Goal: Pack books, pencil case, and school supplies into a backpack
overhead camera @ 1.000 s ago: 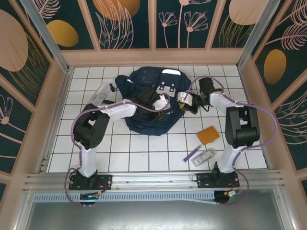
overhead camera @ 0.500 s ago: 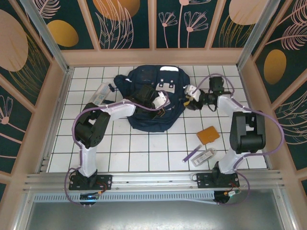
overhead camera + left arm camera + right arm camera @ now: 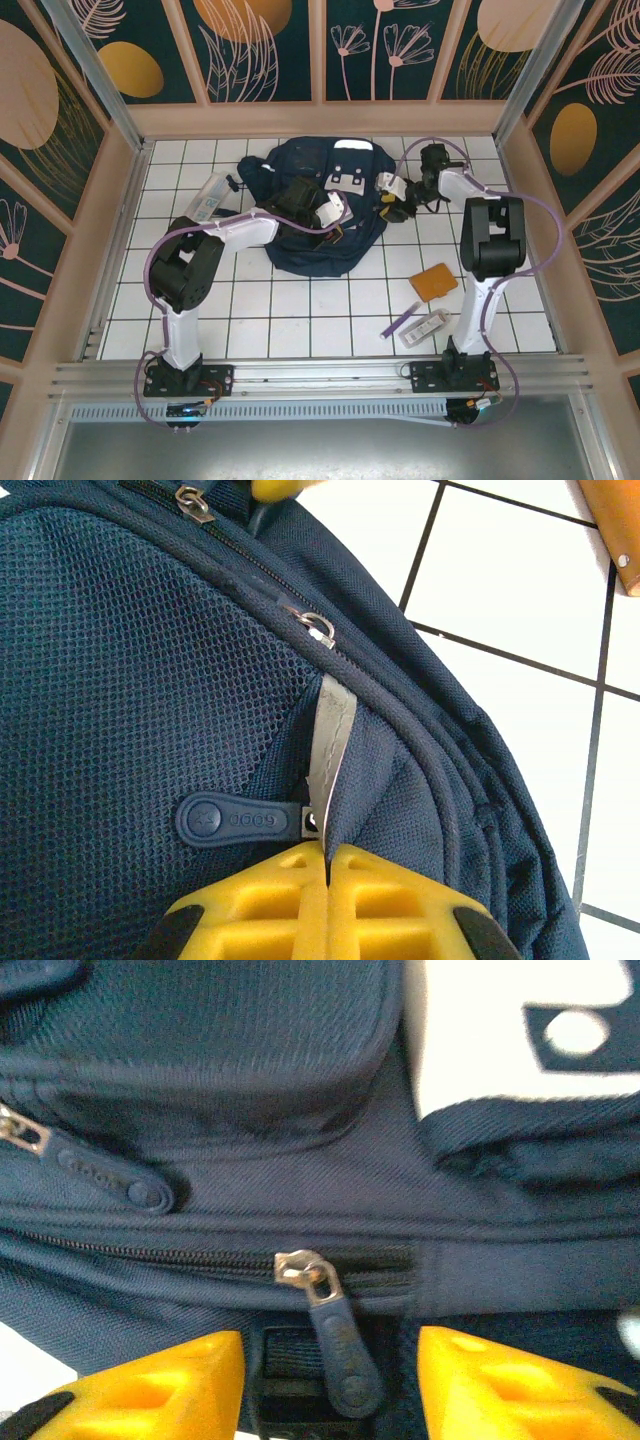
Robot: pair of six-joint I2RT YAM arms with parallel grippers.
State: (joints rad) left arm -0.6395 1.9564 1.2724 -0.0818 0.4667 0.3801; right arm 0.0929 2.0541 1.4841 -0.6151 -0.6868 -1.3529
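Note:
The navy backpack (image 3: 318, 222) lies at the back middle of the tiled table. My left gripper (image 3: 334, 212) is on top of it, shut on a fold of its fabric with a grey reflective strip (image 3: 330, 735). A rubber zip pull (image 3: 235, 822) lies just left of the pinched fold in front of my left gripper (image 3: 327, 858). My right gripper (image 3: 388, 198) is at the backpack's right edge, open, and a zip pull (image 3: 340, 1345) hangs untouched between its yellow fingers (image 3: 170, 1385). The orange book (image 3: 434, 282), purple pen (image 3: 403, 320) and a clear pack (image 3: 430, 326) lie at the front right. The pencil case is out of view.
Another clear plastic pack (image 3: 210, 195) lies against the backpack's left side. Wooden walls (image 3: 320, 118) close in the table at the back and sides. Bare white tiles (image 3: 300, 320) stretch across the front between the two arm bases.
My right gripper was shut a second ago and now stands open. Its arm shifted a little to the right, then back in, near the backpack's edge. The left gripper kept its pinch.

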